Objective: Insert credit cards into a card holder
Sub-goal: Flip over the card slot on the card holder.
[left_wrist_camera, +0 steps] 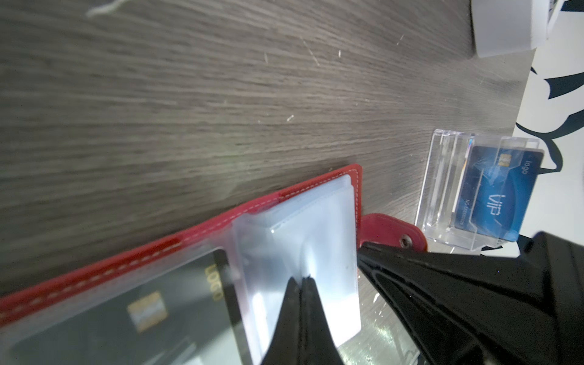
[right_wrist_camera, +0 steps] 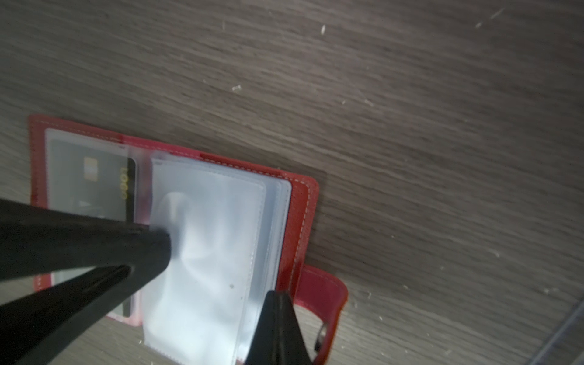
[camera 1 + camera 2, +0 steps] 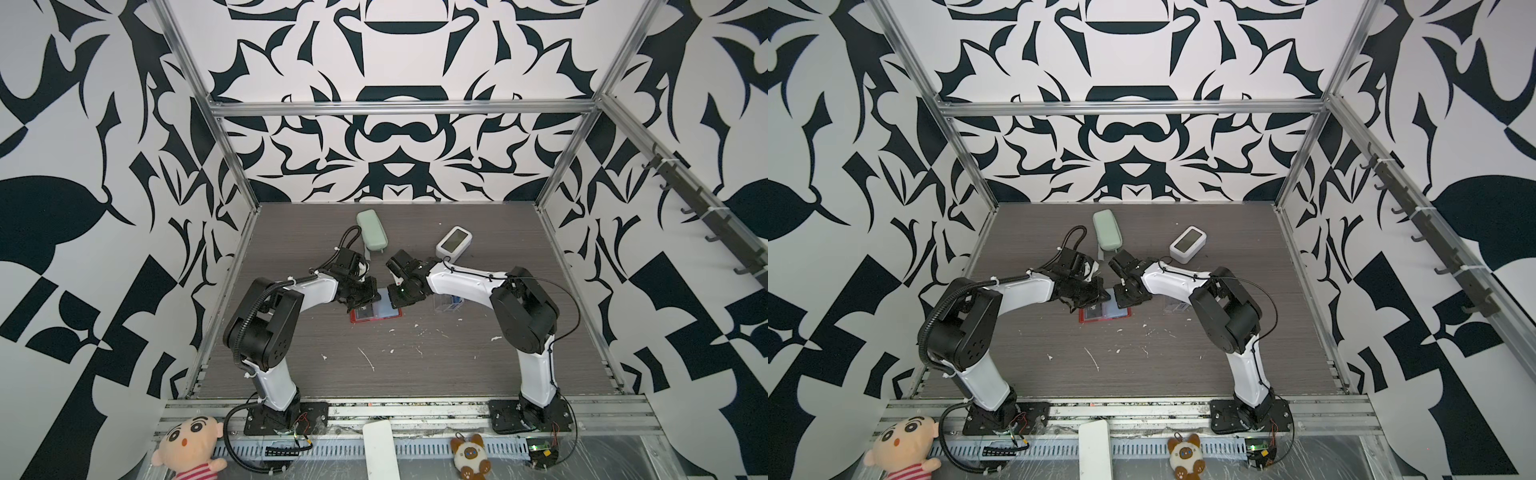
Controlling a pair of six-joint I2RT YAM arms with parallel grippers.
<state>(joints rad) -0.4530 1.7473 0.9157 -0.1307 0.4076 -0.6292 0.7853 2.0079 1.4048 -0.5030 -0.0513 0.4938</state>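
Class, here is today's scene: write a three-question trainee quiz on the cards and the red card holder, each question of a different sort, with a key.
1. True or false: the card holder is folded shut.
2. Choose one: what holds the blue card? A the clear stand; B the card holder; C neither.
3. Fill in: the sleeved card is ____ in colour.
Key: 1 false; 2 A; 3 black.

White arms (image 3: 318, 289), blk joints (image 3: 270, 332), blk cables (image 3: 242, 328)
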